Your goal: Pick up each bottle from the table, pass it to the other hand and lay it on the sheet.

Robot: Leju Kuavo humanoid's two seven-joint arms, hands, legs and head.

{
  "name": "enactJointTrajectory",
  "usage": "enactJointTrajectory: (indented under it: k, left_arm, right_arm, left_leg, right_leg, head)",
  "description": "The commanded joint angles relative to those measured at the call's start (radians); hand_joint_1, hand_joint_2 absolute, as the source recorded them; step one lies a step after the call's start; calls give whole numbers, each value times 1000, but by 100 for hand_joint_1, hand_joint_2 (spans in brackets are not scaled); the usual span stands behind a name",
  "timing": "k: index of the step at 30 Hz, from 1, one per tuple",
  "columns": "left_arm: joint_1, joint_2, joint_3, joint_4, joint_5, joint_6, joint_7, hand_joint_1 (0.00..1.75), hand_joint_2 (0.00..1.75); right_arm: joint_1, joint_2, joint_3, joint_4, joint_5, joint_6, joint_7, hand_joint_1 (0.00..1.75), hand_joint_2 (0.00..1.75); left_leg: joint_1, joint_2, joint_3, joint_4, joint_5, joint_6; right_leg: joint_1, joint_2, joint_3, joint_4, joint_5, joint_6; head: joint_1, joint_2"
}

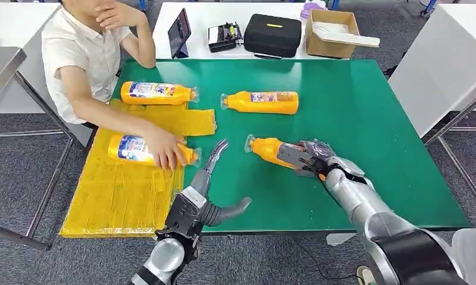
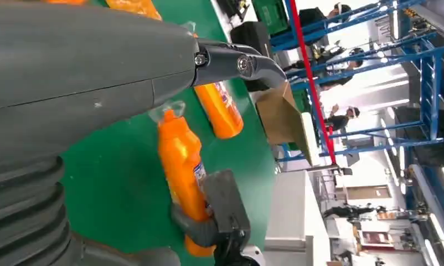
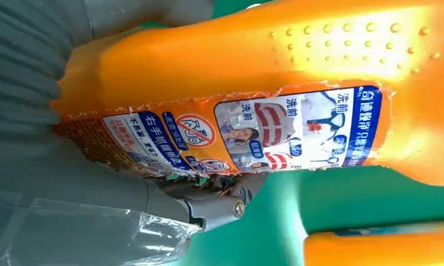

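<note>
Several orange bottles lie on the green table. My right hand grips the base of one bottle, whose cap points left. My left hand hangs open over the table's front edge, fingers spread, holding nothing. Another bottle lies farther back at the table's centre. On the yellow sheet at the left lie two bottles: one at its far edge, one under a person's hand.
A person in a white shirt sits at the table's left side, forearm across the sheet. Behind the green table a white table carries a tablet, a black case and a cardboard box. The green table's far right part is bare.
</note>
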State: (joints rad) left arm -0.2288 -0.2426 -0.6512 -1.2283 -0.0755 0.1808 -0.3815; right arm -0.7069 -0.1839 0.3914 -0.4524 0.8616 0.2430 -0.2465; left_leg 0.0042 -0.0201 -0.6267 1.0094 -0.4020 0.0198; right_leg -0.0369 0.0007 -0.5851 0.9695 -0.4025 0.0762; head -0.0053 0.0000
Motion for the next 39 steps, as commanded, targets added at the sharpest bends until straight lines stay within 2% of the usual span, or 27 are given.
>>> enactJointTrajectory:
  k: [1,3,9,12,13,16,19,21,22,24,27,31,33,39]
  left_arm:
    - [-41,5,-30,70,32,-10,-2,0,175]
    - [-41,5,-30,70,32,-10,-2,0,175]
    - [-49,-1,-35,79,78,-2,-13,0,175]
    - [-47,-4,-35,75,88,3,-18,0,175]
    - [-40,-13,-23,70,115,18,-27,0,175]
    - [-19,-48,7,82,208,77,-14,0,175]
    - [-20,-57,15,142,336,118,20,0,175]
    - [-29,-56,27,171,405,119,9,0,175]
    - [-28,-68,55,183,446,152,-19,0,175]
    - [-45,-65,44,199,465,155,-31,0,175]
    - [-40,-58,32,171,485,140,-31,0,175]
    - [-36,-61,39,146,511,155,-15,0,175]
    - [-65,-59,55,171,546,152,4,0,175]
    - [-98,-62,62,209,562,154,1,0,175]
  right_arm:
    - [72,-12,-45,-7,-78,52,-59,175,175]
    - [72,-12,-45,-7,-78,52,-59,175,175]
    - [80,-25,-26,-81,-250,106,-121,175,175]
    - [85,-25,-23,-108,-285,109,-117,168,175]
    - [99,-28,-21,-142,-336,102,-129,162,175]
    - [168,-42,-32,-285,-483,99,-160,175,175]
    - [226,-48,-21,-458,-547,31,-127,175,175]
    - [245,-42,-21,-531,-586,30,-114,175,175]
    - [267,-31,-27,-590,-639,64,-175,175,175]
    - [292,-27,-15,-659,-650,55,-135,175,175]
    - [295,-24,5,-684,-676,67,-147,169,175]
    - [277,-12,35,-670,-684,73,-156,175,175]
    - [246,2,63,-651,-689,90,-169,168,175]
    - [223,17,86,-636,-692,83,-170,169,175]
  left_leg:
    - [2,0,3,-1,-1,-1]
    - [2,2,4,-1,-1,-1]
    - [2,4,3,-1,-1,-1]
    - [2,5,3,0,-1,-1]
    - [2,5,3,-1,-1,-1]
    - [2,4,3,0,-1,-1]
    - [2,3,3,-1,-1,-1]
    - [2,6,1,0,-2,-1]
    - [1,5,-1,0,-1,-1]
    - [1,5,-3,1,-2,-1]
    - [1,5,-5,1,-3,-1]
    - [2,4,-6,1,-2,-1]
    - [2,4,-6,1,-2,-1]
    - [1,5,-8,1,-1,-1]
  right_leg:
    - [3,-2,5,-3,0,-5]
    - [3,-1,4,-2,0,-6]
    - [3,-2,3,-2,1,-8]
    - [2,-1,2,-1,2,-6]
    - [3,-1,3,-2,1,-7]
    - [3,-1,3,-2,1,-6]
    - [3,-2,3,-2,1,-7]
    - [3,1,1,-1,1,-8]
    - [1,1,-1,0,1,-6]
    - [2,2,-3,0,1,-6]
    - [2,1,-4,1,0,-7]
    - [2,2,-5,1,0,-7]
    - [2,2,-6,1,1,-6]
    - [2,3,-7,1,1,-7]
  head:
    - [0,0]
    - [0,0]
    - [0,0]
    - [0,0]
    - [0,0]
    - [0,0]
    - [0,0]
    - [0,0]
    - [0,0]
    - [0,0]
    - [-1,0]
    - [0,0]
    - [0,0]
    - [-1,0]
